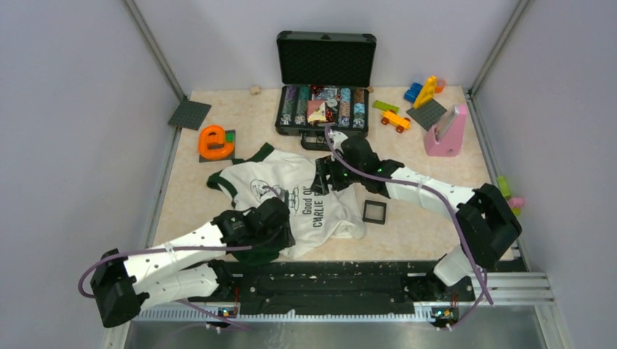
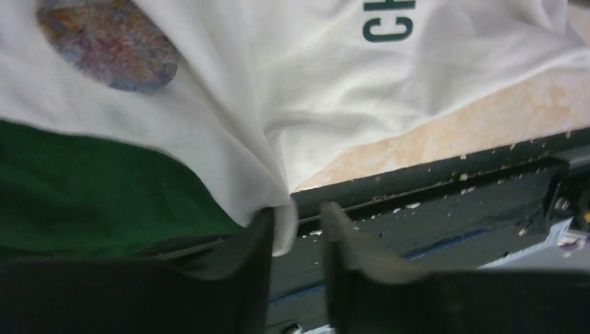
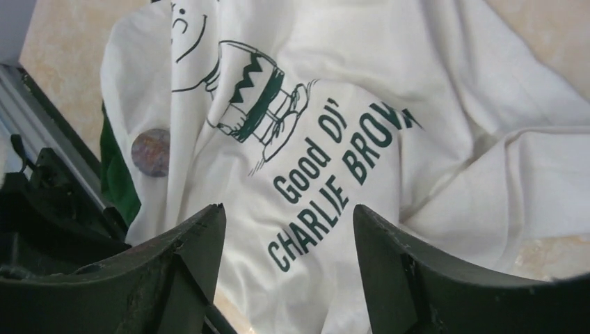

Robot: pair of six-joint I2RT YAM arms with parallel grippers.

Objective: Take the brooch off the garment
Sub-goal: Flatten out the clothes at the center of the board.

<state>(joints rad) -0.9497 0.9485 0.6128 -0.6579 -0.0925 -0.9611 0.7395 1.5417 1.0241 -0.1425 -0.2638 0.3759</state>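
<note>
The brooch (image 2: 108, 45) sits near-left on the garment (image 2: 313, 83), closest your left gripper (image 2: 297, 210), barely parted over a fold; your right gripper (image 3: 289, 209) gapes empty.

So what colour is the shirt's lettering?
Dark green lettering on a white shirt; clearest in right wrist view.

Bare tabletop (image 1: 415, 234) lies open right of the crumpled T-shirt (image 1: 284, 190), broken only by a small black square tile (image 1: 374, 211) just beside the hem. Closed off along the far edge by an open chip case (image 1: 324, 80), with an orange letter "e" (image 1: 213, 142) far left and a pink stand (image 1: 447, 134), toy car (image 1: 395, 120) and building blocks (image 1: 426, 91) far right. Crowded over the shirt itself, with the left gripper (image 2: 296, 236) at its near hem, the right gripper (image 3: 289, 216) above its far side, and only a strip of print between.
</note>
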